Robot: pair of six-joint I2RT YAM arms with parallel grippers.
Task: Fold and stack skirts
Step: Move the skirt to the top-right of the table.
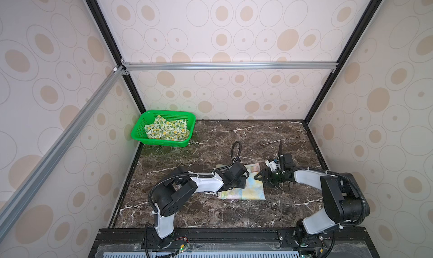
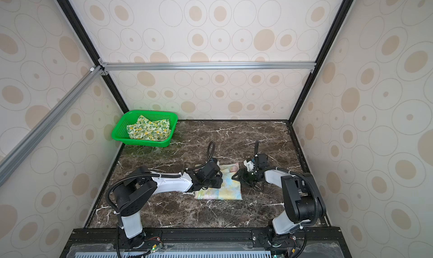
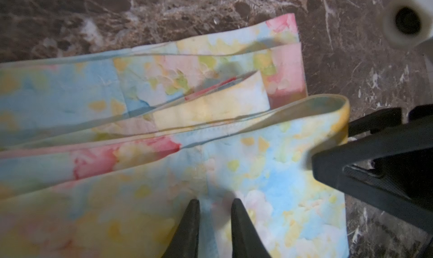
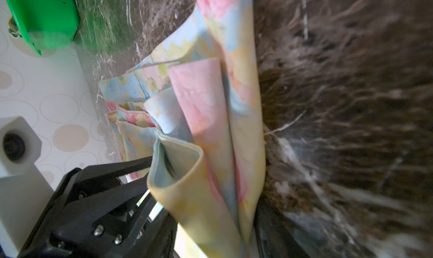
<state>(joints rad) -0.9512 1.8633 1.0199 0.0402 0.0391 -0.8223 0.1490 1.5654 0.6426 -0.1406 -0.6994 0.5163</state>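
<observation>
The pastel blue-yellow skirt (image 1: 248,191) (image 2: 222,191) lies folded near the middle of the marble table. Its loose layers fan out in the left wrist view (image 3: 117,85). My left gripper (image 1: 242,184) (image 3: 215,201) points down onto its top layer, fingers a narrow gap apart with nothing pinched between them. My right gripper (image 1: 259,177) (image 4: 215,231) is at the skirt's right edge, closing on a raised fold of that skirt (image 4: 203,99), which hides its fingertips. The lemon-print skirt (image 1: 167,130) (image 2: 148,129) lies crumpled in the basket.
The green perforated basket (image 1: 135,133) (image 2: 116,133) (image 4: 44,15) stands in the table's far left corner against the walls. Patterned walls close the table on three sides. Both arms reach in from the black front rail.
</observation>
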